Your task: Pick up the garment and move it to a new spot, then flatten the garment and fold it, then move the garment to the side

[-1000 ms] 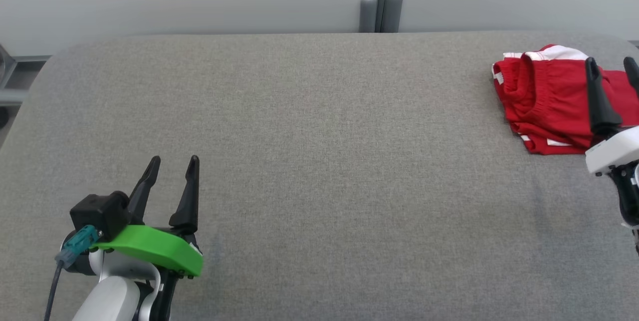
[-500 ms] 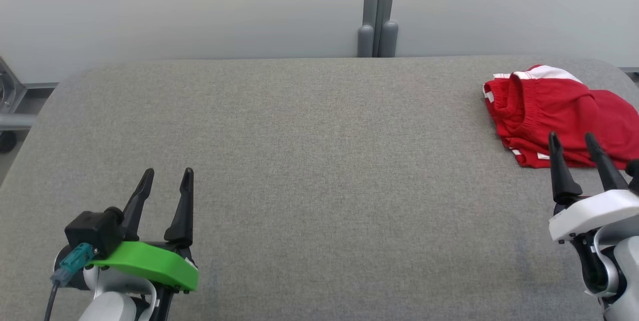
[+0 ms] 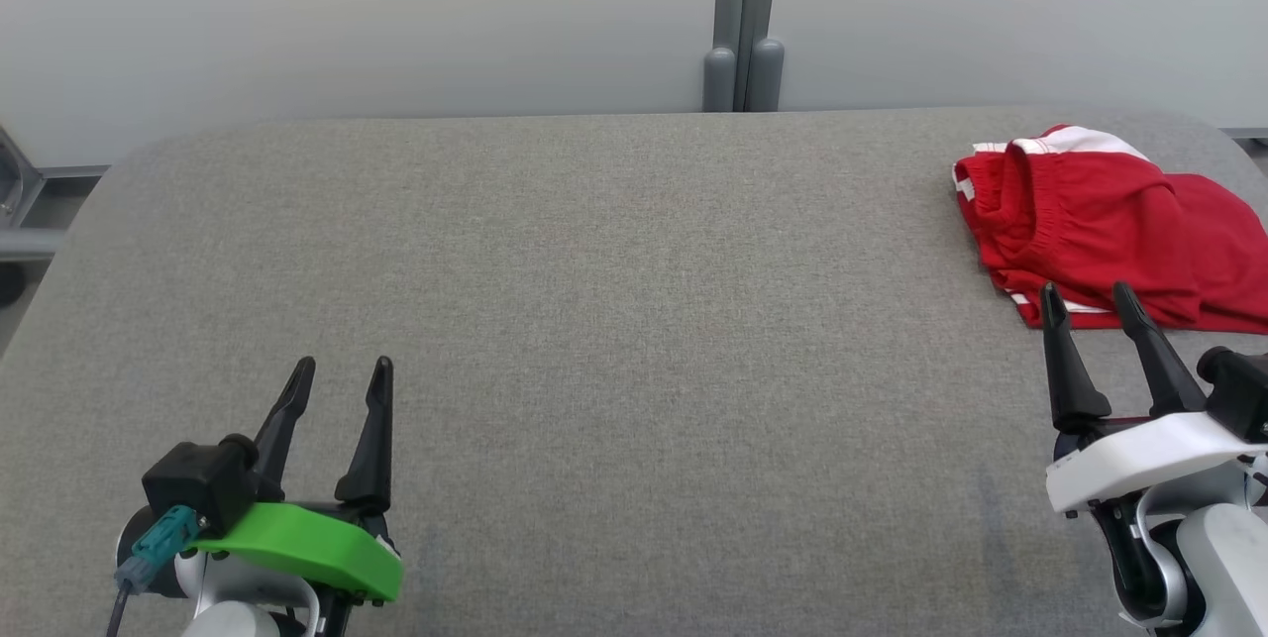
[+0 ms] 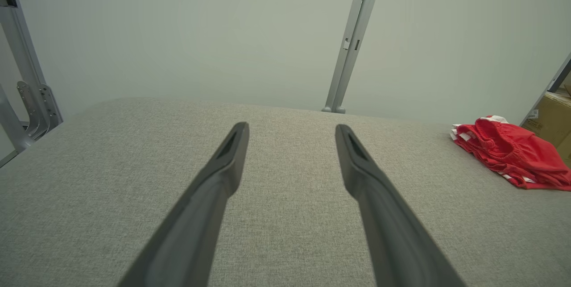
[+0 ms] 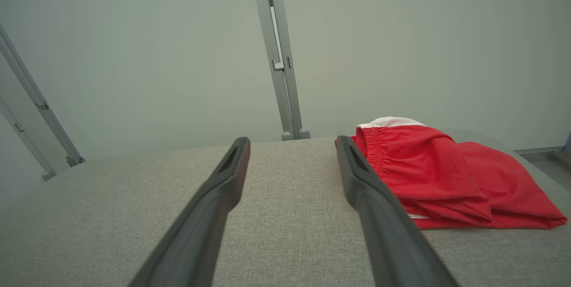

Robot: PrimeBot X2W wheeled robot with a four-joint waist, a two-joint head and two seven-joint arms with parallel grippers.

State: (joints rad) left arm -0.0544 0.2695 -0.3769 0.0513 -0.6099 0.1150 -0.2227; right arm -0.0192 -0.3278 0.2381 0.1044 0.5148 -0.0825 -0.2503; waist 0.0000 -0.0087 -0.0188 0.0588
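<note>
Grey table (image 3: 634, 320), pale wall (image 3: 396, 13); left end effector (image 3: 346, 365) and right end effector (image 3: 1087, 290) gape empty.

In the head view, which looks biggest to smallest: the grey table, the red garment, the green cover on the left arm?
1. grey table
2. red garment, cut off at the edge
3. green cover, nearer the camera, so real size unsure

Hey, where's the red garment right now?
In the head view, the red garment lies at the far right end of the grey table, near its back edge, just beyond the fingertips of the open right gripper.
</note>
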